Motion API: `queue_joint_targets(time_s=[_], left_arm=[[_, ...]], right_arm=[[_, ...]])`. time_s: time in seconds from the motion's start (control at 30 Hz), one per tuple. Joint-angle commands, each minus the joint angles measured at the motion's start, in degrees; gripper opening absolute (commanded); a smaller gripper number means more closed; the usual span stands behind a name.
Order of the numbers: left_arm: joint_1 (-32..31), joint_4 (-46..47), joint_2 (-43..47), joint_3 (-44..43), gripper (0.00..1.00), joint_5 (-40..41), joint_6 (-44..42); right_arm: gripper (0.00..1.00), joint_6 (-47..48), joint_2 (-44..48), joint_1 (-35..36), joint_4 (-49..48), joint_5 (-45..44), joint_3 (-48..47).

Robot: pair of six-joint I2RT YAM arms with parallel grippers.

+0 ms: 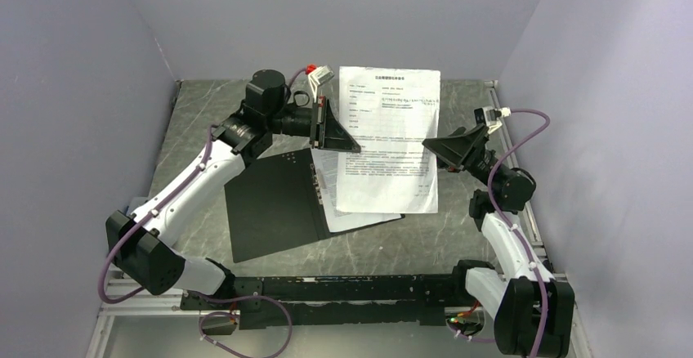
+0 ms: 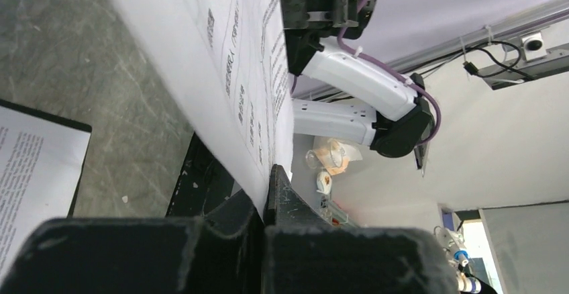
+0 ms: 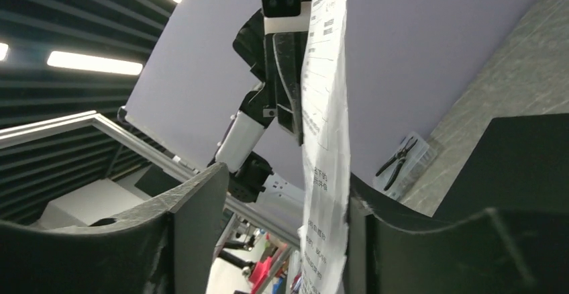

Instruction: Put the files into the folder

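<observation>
Grey marbled stone forms the worktop [image 1: 204, 129], and at its near edge a black rail [image 1: 343, 288] carries both arm bases. From the near left corner the left arm [image 1: 184, 190] slants up and away over the surface. Its white links rise to a black wrist that turns to point right, and a purple cable [image 1: 110, 268] loops beside it. The left jaws are clenched on the left edge of the lifted sheet [image 1: 391, 129]; the left wrist view shows the paper pinched tight between the two black fingers [image 2: 235, 220]. From the near right corner the right arm [image 1: 507, 239] climbs more steeply, folds at its elbow and points its wrist leftward at the same sheet. The right jaws stand parted astride the sheet's right edge. In the right wrist view the paper hangs in the gap, next to one finger [image 3: 429, 254] and clear of the other, not pinched on that side.

Below the raised paper the folder [image 1: 266, 203] lies open and flat on the worktop, black inside upward, its left half bare. A second sheet [image 1: 359, 219] of printed text rests on its right half. The lifted sheet hangs in the air above that half, off the surface, its printed face toward the overhead camera. Beyond, pale lavender walls [image 1: 327, 15] close the worktop on three sides.
</observation>
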State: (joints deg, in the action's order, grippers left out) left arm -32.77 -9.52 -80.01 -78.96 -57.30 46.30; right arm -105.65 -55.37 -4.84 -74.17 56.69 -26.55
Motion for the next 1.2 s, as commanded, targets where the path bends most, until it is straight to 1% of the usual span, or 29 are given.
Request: queue_joint_targets(time_s=[0.0, 0.13, 0.17, 0.2, 0.23, 0.5, 0.53, 0.7, 0.77, 0.8, 0.83, 0.97, 1.1, 1.13, 1.17], left_arm=[[1.32, -6.19, 2.91, -0.40, 0.03, 0.55, -6.67], [1.64, -7.92, 3.72, -0.21, 0.03, 1.28, -8.20], [1.65, -7.83, 3.86, 0.01, 0.03, 1.16, -8.11], [1.66, -7.43, 4.01, 0.21, 0.03, 1.00, -8.01], [1.66, -7.15, 4.06, 0.43, 0.03, 0.90, -7.98], [1.66, -5.15, 4.45, 0.75, 0.03, -0.27, -7.06], [1.66, -5.16, 4.57, 0.74, 0.03, -0.27, -7.10], [1.66, -5.47, 5.01, 0.48, 0.03, -0.26, -7.46], [1.66, -5.95, 5.24, 0.46, 0.03, 0.16, -7.83], [1.73, -6.32, 5.41, 0.55, 0.03, 0.59, -8.22], [1.75, -6.85, 5.46, 0.67, 0.03, 1.07, -8.60], [2.16, -8.17, 5.73, 1.72, 0.03, 2.86, -9.12], [2.45, -13.52, 6.28, 1.10, 0.04, 8.38, -11.63], [2.45, -14.66, 6.41, 0.99, 0.08, 9.92, -12.27], [2.45, -16.26, 6.54, 0.88, 0.15, 11.87, -12.77]], right_arm=[[0.57, 5.82, 3.47, 0.10, 5.33, 3.92, -4.50], [0.44, 25.77, 9.45, 0.30, 34.39, 3.24, -9.49], [0.41, 29.65, 10.35, 0.47, 40.16, 2.79, -11.15], [0.38, 32.41, 10.93, 0.88, 44.07, 2.41, -12.58], [0.38, 34.22, 11.14, 1.27, 46.76, 2.16, -13.63], [0.35, 36.77, 8.87, 4.53, 50.17, 0.38, -15.43], [0.34, 37.06, 8.49, 5.98, 50.36, 0.31, -15.65], [0.29, 41.38, 7.72, 7.77, 55.65, -1.25, -17.92], [0.20, 42.41, 7.82, 8.00, 56.63, -1.46, -18.22], [0.12, 42.97, 7.80, 8.07, 57.25, -1.56, -18.34], [0.00, 43.62, 7.70, 8.09, 58.00, -1.58, -18.51], [0.00, 46.16, 7.15, 8.10, 62.04, -3.29, -18.81], [0.00, 48.22, 5.70, 8.10, 64.62, -4.72, -19.58], [0.00, 48.90, 5.08, 8.11, 65.51, -5.07, -20.10], [0.00, 49.73, 4.67, 8.09, 66.92, -5.39, -20.91]])
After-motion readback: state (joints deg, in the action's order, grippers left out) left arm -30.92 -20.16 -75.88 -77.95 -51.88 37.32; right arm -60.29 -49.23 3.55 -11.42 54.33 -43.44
